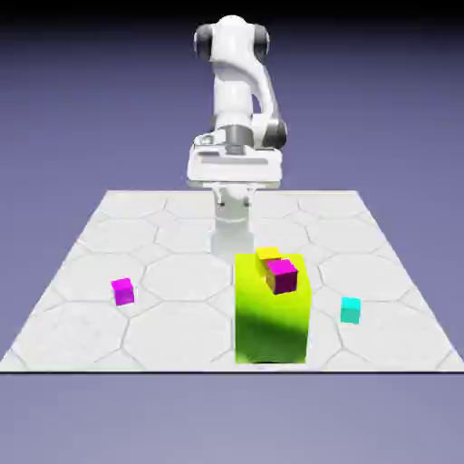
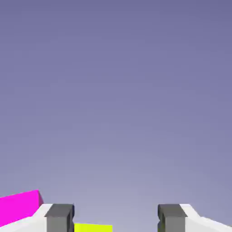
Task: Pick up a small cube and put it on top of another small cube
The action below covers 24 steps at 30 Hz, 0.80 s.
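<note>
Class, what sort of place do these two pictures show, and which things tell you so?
Probably a rendered simulation: a hexagon-tiled table floats against a flat violet backdrop, and the flat-coloured cyan cube and lime block look computer-drawn.

A: Legible text, labels, brands, numbers, signs?
B: None. Entry blank in both views.
A: Cube faces, arm housing, tabletop?
B: All plain; no lettering or marks that can be read.

Even, bright rendered lighting in both views. Backdrop darkens toward the top. Tall lime block (image 1: 272,313) shows a shaded band. No glare; edges slightly soft.
</note>
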Motion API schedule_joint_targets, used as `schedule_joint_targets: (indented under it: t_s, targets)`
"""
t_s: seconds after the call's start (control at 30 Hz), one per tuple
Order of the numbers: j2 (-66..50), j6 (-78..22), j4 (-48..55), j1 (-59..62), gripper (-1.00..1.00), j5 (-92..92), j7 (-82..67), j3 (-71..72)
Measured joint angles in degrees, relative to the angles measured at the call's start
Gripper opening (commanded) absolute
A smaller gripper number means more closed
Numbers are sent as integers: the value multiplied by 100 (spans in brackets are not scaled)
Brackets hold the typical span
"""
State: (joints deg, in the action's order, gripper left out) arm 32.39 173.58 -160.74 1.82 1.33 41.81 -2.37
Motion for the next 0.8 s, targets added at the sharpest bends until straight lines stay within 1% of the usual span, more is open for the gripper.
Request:
schedule_joint_targets:
  t_s: [0.8]
  targets:
    - [-530,-844,524,4984,0,2636,-1279,-4707]
